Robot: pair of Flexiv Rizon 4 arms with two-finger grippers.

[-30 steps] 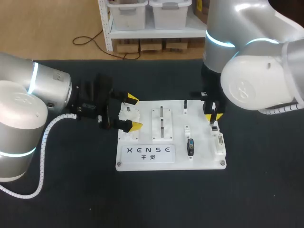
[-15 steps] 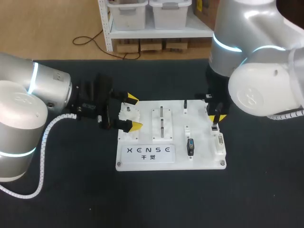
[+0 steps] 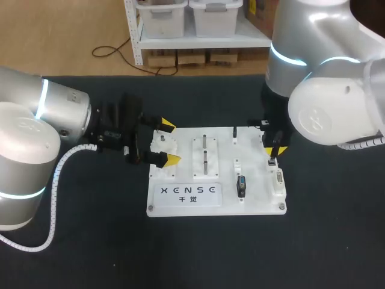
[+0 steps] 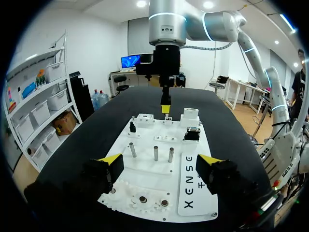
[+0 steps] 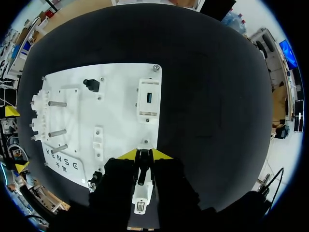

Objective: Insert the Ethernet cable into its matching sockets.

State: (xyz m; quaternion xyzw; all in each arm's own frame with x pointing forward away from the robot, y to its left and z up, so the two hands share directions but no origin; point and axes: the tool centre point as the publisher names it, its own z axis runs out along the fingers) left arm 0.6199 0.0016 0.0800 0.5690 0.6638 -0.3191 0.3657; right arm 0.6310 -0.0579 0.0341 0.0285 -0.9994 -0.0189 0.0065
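Observation:
The white connector board (image 3: 222,174) lies mid-table. My right gripper (image 3: 272,150) hangs over its back right corner, shut on a small dark Ethernet plug (image 5: 142,170) that shows between the yellow tips. In the right wrist view a white block (image 5: 139,197) sits in the gap behind the plug; I cannot tell whether it belongs to the plug or to the board. A white socket block (image 3: 278,182) lies just ahead of this gripper (image 5: 145,154). My left gripper (image 3: 169,142) stands open at the board's left edge, its fingers either side of a white toothed fixture (image 3: 161,143).
On the board (image 4: 145,145) stand three metal posts (image 4: 155,152), a black plug (image 3: 241,185) in its holder, a small white block (image 3: 237,164) and a short black peg (image 3: 234,133). Around the board, dark table surface (image 3: 198,253) extends on all sides.
My right arm shifted slightly to the right and a little toward the board's front with the plug, then held still. The left arm has not moved.

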